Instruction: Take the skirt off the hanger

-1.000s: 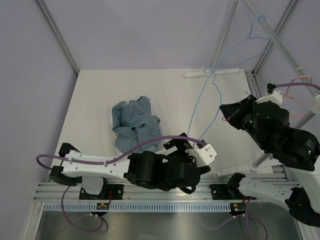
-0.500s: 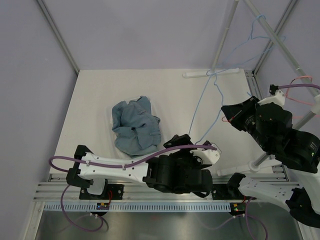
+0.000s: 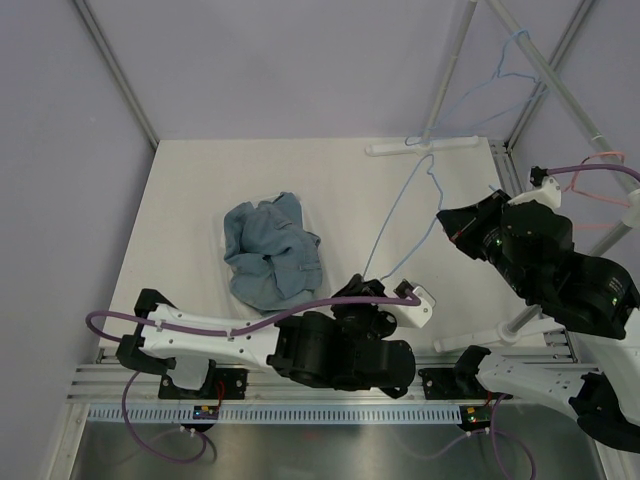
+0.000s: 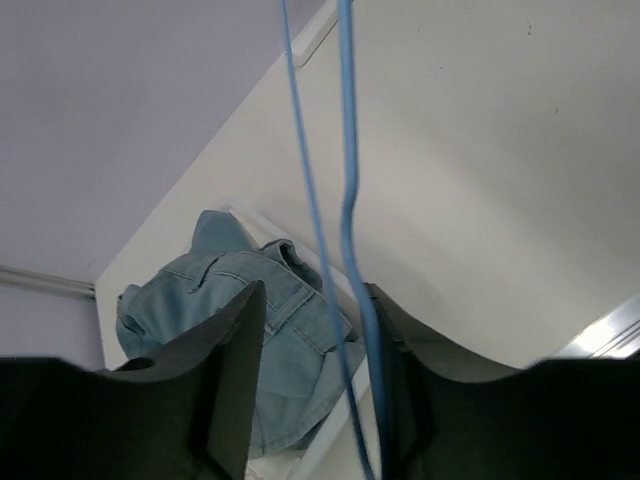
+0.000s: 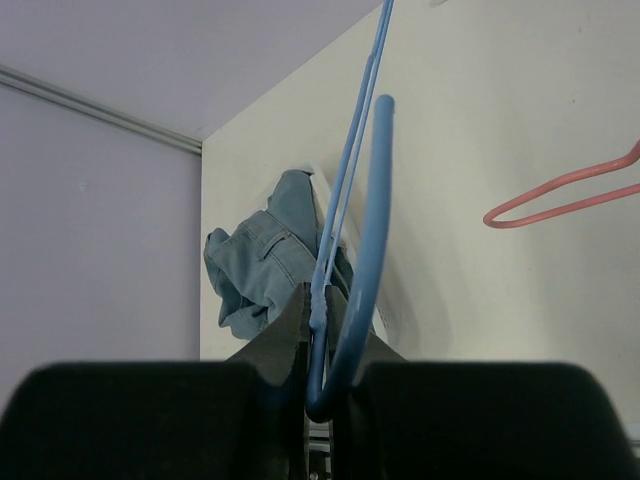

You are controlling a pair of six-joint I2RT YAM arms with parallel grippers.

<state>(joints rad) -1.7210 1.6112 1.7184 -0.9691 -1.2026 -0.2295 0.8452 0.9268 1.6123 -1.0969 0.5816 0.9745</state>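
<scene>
Now the right gripper is pinching the blue hanger near its hook, the left gripper is straddling its lower wires with jaws partly apart, and the denim skirt is lying crumpled, off the hanger, to its left

The hanger running up between the jaws of the left gripper is thin blue wire with a smooth, faintly glossy coating, and the fingers on either side of it are matt black plastic. Beyond those jaws the skirt is soft washed-blue denim, matt and rumpled with stitched seams, on a table whose off-white top looks smooth and dull. Off to one side of the jaws of the right gripper, a pink hanger has the same slick coated-wire look.
</scene>
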